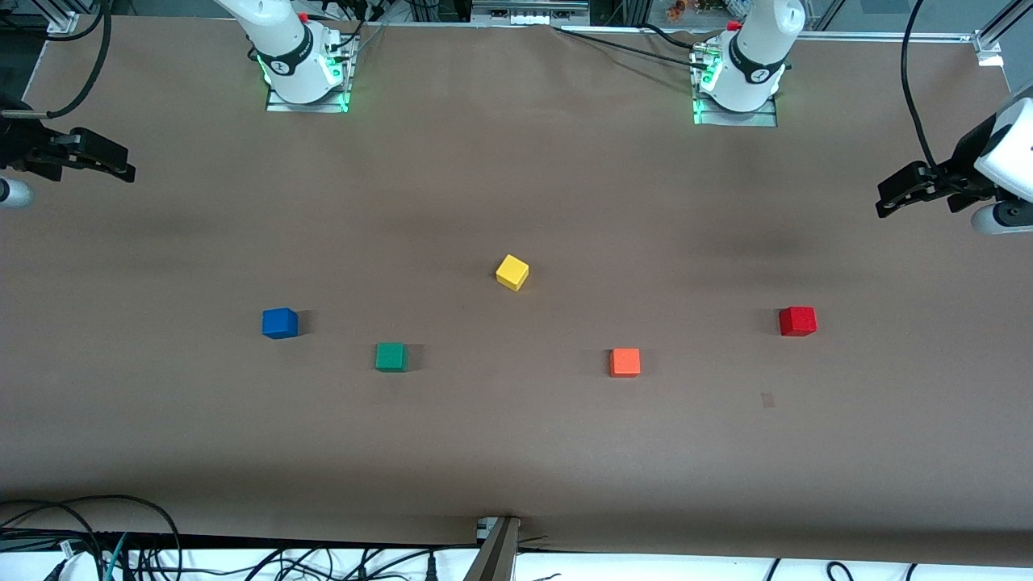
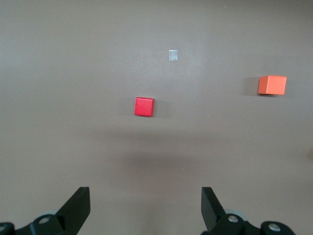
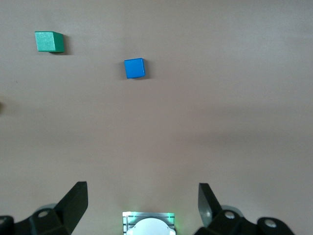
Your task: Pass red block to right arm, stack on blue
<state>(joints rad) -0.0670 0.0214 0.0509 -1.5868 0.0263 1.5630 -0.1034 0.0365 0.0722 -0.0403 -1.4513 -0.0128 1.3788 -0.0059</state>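
The red block [image 1: 797, 320] sits on the brown table toward the left arm's end; it also shows in the left wrist view [image 2: 144, 106]. The blue cube [image 1: 279, 323] sits toward the right arm's end and shows in the right wrist view [image 3: 134, 68]. My left gripper [image 1: 888, 202] hangs open and empty over the table's edge at the left arm's end, apart from the red block; its wrist view [image 2: 145, 205] shows the jaws wide apart. My right gripper [image 1: 121, 168] hangs open and empty over the edge at the right arm's end [image 3: 143, 203].
A yellow cube [image 1: 512, 272] lies mid-table. A green cube [image 1: 391, 357] lies beside the blue one, an orange cube [image 1: 625, 362] between green and red. A small grey patch [image 1: 767, 399] marks the table nearer the camera than the red block. Cables run along the front edge.
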